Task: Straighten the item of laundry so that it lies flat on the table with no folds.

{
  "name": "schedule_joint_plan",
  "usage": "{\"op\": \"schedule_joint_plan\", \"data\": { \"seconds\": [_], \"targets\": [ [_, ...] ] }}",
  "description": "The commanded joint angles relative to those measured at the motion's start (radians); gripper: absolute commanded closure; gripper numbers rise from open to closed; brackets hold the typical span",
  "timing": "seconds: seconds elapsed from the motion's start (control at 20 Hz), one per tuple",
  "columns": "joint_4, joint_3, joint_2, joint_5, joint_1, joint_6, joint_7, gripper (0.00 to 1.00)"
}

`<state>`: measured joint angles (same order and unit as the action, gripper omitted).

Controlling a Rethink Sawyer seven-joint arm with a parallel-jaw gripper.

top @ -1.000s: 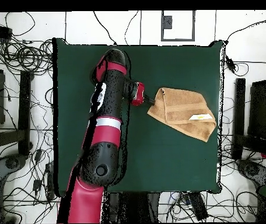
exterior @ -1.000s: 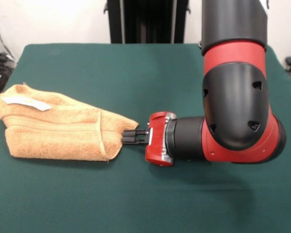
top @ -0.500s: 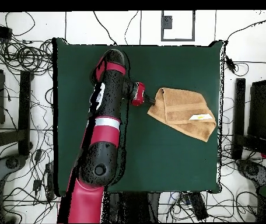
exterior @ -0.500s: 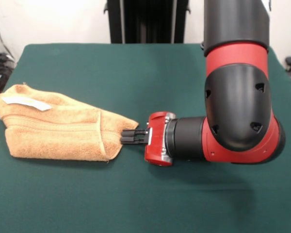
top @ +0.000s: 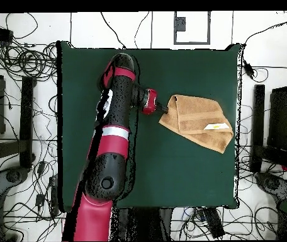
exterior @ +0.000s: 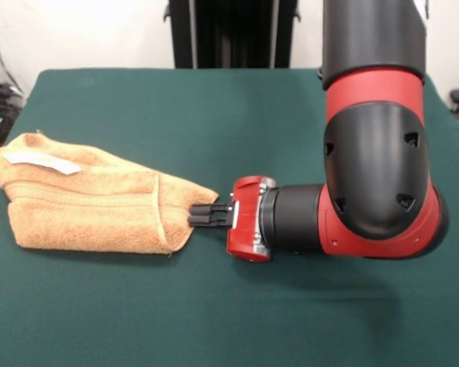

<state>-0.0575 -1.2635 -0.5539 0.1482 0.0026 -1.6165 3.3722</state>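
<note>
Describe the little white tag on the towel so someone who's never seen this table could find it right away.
In the front view, start at the dark green table and go to its left edge, where the folded orange-tan towel lies. The white tag sits on the towel's upper left part, far from the gripper at the opposite tip. It is the only white patch on the cloth.

Towel [exterior: 92, 206]: orange-tan terry cloth, folded over on itself into a thick, roughly wedge-shaped bundle, not flat.
Layers: upper fold lies over a lower one; a woven border band and a lighter hem line run across the bundle.
Tag [exterior: 42, 161]: small, white, lying flat on the top surface near the wide end.
Narrow end: tapers to a blunt point toward the table's middle.
Position: in the front view at the left side of the table [exterior: 214, 321], wide end near its left edge.
Table: dark green, felt-like cover, much larger than the towel.
</note>
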Motion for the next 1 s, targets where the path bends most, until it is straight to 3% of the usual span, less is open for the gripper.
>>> {"op": "schedule_joint_plan", "data": {
  "seconds": [0.05,0.45,1.0],
  "targets": [
    [0.026,-0.064,-0.098,0.009,-0.049,-0.018,0.357,1.0],
    [0.033,-0.078,-0.112,0.032,-0.067,0.016,0.371,1.0],
    [0.011,0.031,-0.114,0.11,-0.067,0.104,0.302,1.0]
  ]
}}
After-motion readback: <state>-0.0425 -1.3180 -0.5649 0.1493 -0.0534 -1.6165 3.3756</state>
